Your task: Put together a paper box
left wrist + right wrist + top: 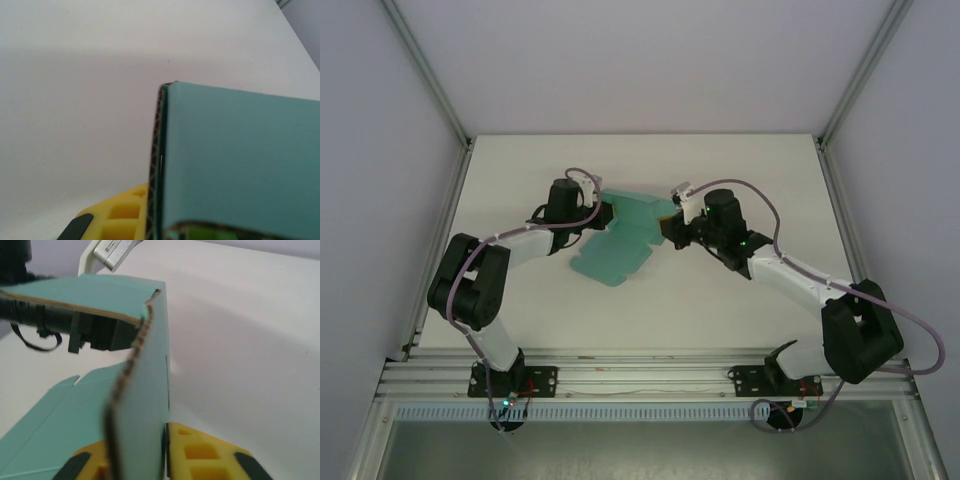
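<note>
The teal paper box point(620, 243) is a partly folded die-cut sheet in the middle of the white table, one end raised between the two grippers. My left gripper point(606, 213) is shut on its left raised panel. In the left wrist view a yellow finger point(122, 212) presses against the corrugated edge of the paper box point(240, 160), which hides the other finger. My right gripper point(670, 228) holds the opposite upright flap. In the right wrist view that flap of the paper box point(147, 390) stands between the two yellow fingers point(210, 455), both close against it. The rest of the sheet lies flat at the lower left.
The white table point(750, 180) is enclosed by pale walls and aluminium posts. A metal rail point(640, 380) carries both arm bases at the near edge. The left arm's black wrist and cable point(60, 322) hang just beyond the flap in the right wrist view.
</note>
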Robot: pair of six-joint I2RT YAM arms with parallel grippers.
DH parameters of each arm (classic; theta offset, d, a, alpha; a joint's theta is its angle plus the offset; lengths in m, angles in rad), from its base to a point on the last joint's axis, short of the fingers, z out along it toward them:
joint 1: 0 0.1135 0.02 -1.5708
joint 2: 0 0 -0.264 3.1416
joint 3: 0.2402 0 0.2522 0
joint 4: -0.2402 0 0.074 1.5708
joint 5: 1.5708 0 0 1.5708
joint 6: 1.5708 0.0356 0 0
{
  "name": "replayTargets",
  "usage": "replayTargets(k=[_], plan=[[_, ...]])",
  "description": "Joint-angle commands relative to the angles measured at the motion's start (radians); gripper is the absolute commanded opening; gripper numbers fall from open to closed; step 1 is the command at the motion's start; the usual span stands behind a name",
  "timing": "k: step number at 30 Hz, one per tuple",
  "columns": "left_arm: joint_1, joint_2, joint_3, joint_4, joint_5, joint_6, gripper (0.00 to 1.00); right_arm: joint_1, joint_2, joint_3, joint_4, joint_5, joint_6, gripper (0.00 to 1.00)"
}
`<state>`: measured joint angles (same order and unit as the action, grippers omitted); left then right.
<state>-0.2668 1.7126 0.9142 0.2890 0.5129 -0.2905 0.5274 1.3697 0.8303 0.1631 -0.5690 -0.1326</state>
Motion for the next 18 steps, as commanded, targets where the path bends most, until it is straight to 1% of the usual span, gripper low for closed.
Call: replayTargets(k=[1, 2, 4, 6, 7, 9, 10, 12, 15, 18], plan=[[-0.011, -0.018, -0.010, 0.024, -0.106, -0.013, 0.00, -0.001, -0.027, -0.018, 0.041, 0.061, 0.046, 0.38], [-0.016, -0.024, -0.010, 0.012, -0.128, -0.006, 0.00, -0.001, -0.038, -0.023, 0.041, 0.092, 0.052, 0.49], [-0.030, -0.033, -0.016, -0.006, -0.181, 0.000, 0.00, -0.001, -0.074, -0.042, 0.048, 0.161, 0.067, 0.67], [-0.043, -0.039, -0.017, -0.025, -0.211, 0.000, 0.00, -0.001, -0.115, -0.054, 0.056, 0.232, 0.077, 0.80], [-0.049, -0.041, -0.016, -0.033, -0.227, 0.001, 0.00, 0.000, -0.141, -0.056, 0.055, 0.273, 0.078, 0.84], [-0.059, -0.046, -0.018, -0.044, -0.246, 0.001, 0.00, -0.001, -0.182, -0.056, 0.062, 0.371, 0.088, 0.97], [-0.064, -0.047, -0.019, -0.048, -0.261, -0.005, 0.00, -0.002, -0.194, -0.050, 0.069, 0.433, 0.106, 1.00], [-0.072, -0.048, -0.016, -0.056, -0.268, -0.007, 0.00, -0.006, -0.196, -0.022, 0.053, 0.496, 0.114, 1.00], [-0.083, -0.047, -0.007, -0.070, -0.280, -0.008, 0.00, -0.015, -0.153, 0.048, -0.010, 0.506, 0.107, 0.99], [-0.088, -0.044, -0.003, -0.074, -0.287, -0.015, 0.00, -0.016, -0.090, 0.101, -0.052, 0.479, 0.091, 1.00]])
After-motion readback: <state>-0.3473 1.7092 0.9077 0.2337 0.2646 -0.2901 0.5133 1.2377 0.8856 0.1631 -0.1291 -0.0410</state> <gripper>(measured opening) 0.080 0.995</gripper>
